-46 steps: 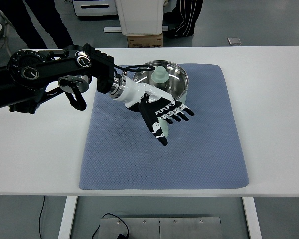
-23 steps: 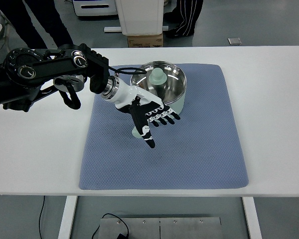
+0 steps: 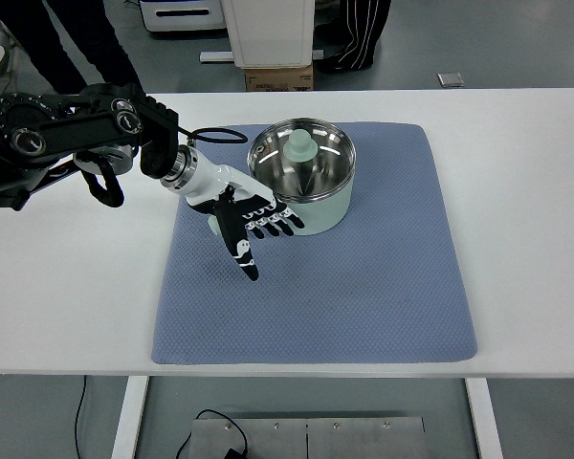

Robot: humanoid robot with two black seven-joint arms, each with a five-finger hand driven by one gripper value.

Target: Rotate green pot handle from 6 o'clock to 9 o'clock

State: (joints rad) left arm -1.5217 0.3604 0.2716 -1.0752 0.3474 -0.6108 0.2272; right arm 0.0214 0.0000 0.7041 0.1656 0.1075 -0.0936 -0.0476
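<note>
the white counter (image 3: 67, 287) carries a blue mat (image 3: 364, 287) that covers its middle. on the mat's left part, the left hand (image 3: 249, 222) sits low over the fabric, palm turned down, its black-and-white fingers (image 3: 244, 256) spread wide and holding nothing. 1 finger points toward the near edge, the others fan out to the right toward the pot. the fingertips on that side lie just beside the lower left wall of the green pot (image 3: 311, 203); whether they touch it cannot be told from this steep angle. the pot's handle is hidden, probably under the hand. the black left arm (image 3: 67, 139) reaches in from the picture's left edge, with a white wrist section joining it to the hand.

the pot stands upright on the far half of the mat, near its top edge, with a shiny steel inside and a pale green knob (image 3: 299, 146) showing in it. beyond the counter, a cardboard box (image 3: 278, 76) sits on the grey floor, and a person's dark trouser legs (image 3: 96, 48) stand at the far left.
</note>
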